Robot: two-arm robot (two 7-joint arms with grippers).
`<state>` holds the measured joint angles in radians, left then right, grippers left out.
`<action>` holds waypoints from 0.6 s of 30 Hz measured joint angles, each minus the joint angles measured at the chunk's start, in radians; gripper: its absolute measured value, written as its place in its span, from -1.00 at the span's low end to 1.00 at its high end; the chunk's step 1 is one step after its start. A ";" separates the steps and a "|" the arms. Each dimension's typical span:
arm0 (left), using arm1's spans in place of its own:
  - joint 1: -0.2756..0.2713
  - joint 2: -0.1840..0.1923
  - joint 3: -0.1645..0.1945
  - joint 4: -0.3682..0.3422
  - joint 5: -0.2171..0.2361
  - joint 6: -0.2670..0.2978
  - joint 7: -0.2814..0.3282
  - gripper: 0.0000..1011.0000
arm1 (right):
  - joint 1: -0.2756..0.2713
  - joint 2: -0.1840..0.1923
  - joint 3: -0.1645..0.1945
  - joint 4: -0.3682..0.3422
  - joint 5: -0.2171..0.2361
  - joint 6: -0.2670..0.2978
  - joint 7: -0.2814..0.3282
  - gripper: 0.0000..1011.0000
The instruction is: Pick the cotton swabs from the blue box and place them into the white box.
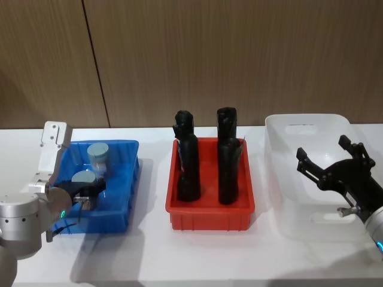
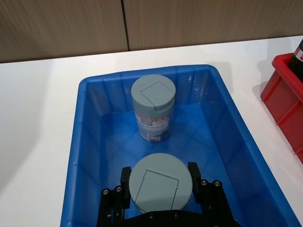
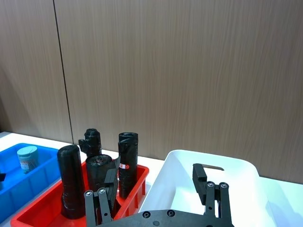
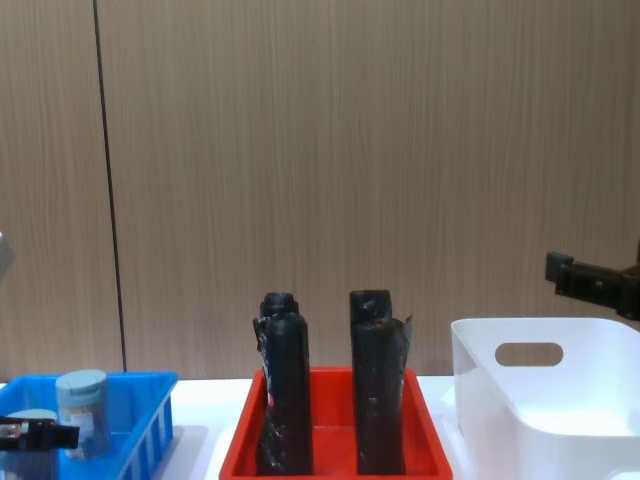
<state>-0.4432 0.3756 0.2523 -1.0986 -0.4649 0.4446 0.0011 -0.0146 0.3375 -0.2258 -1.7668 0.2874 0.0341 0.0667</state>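
Left hand (image 2: pixel 159 172) closing on front cotton swab jar (image 2: pixel 161 188) inside blue box (image 2: pixel 75 156). Right hand (image 1: pixel 323 149) wide open, empty, far right of it.

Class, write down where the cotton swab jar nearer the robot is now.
Head view: the nearer jar stands in the blue box on the robot's left, just before the other jar, with the left pincer closing on it.

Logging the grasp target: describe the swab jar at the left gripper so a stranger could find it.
The blue box sits left of the red tray. Of its two grey-lidded jars, it is the near jar, closest to the robot. Unlike the far jar, it is between the fingers of the left gripper; the right gripper hangs open over the white box.
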 joint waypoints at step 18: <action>0.007 -0.002 0.003 -0.010 0.026 -0.043 -0.033 0.32 | 0.000 0.000 0.000 0.000 0.000 0.000 0.000 0.98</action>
<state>-0.4362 0.3741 0.2550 -1.1086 -0.4384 0.4018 -0.0315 -0.0146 0.3375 -0.2258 -1.7668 0.2874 0.0341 0.0667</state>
